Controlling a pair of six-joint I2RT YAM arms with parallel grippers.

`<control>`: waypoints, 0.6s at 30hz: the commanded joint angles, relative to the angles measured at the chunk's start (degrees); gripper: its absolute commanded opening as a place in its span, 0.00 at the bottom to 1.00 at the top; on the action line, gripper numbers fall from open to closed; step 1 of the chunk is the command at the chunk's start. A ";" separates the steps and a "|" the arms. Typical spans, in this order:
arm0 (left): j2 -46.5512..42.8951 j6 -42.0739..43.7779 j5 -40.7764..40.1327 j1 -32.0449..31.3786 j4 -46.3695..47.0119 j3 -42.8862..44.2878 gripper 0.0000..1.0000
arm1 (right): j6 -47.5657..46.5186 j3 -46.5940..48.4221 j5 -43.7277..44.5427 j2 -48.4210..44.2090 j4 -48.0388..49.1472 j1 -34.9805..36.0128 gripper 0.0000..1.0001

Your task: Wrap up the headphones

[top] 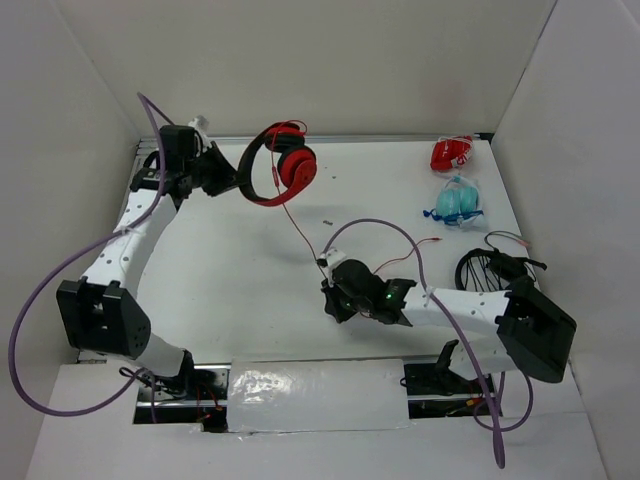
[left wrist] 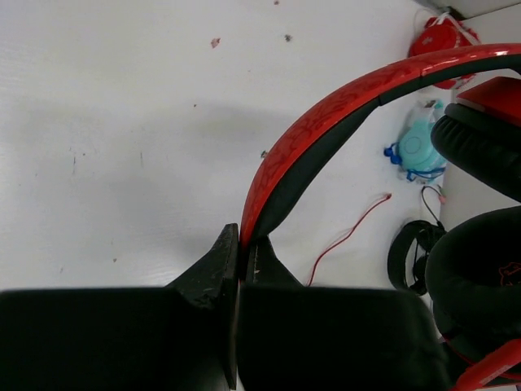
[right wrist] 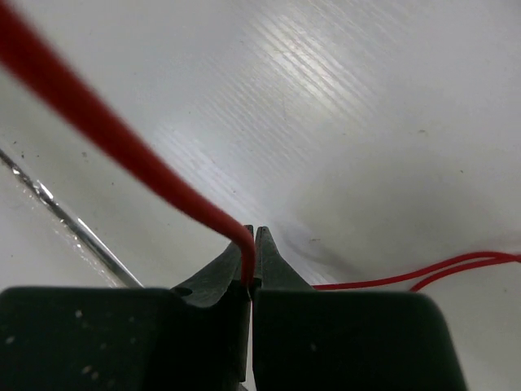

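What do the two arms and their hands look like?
Left arm and right arm: white links, black joints and bases. Left hand and right hand: black, with wedge-shaped fingertips. A purple cable loops along each arm; a green light glows on the right.

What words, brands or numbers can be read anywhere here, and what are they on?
No text can be read in any view.
On the red packet: white markings, too small to read.
On the headphones: a faint orange mark on one ear pad in the left wrist view, too blurred to read.
On the teal packet: no lettering visible.
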 commanded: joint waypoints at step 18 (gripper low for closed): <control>-14.61 -1.28 26.66 6.54 13.59 -2.65 0.00 | 4.35 -2.08 -16.20 9.36 12.68 -13.85 0.00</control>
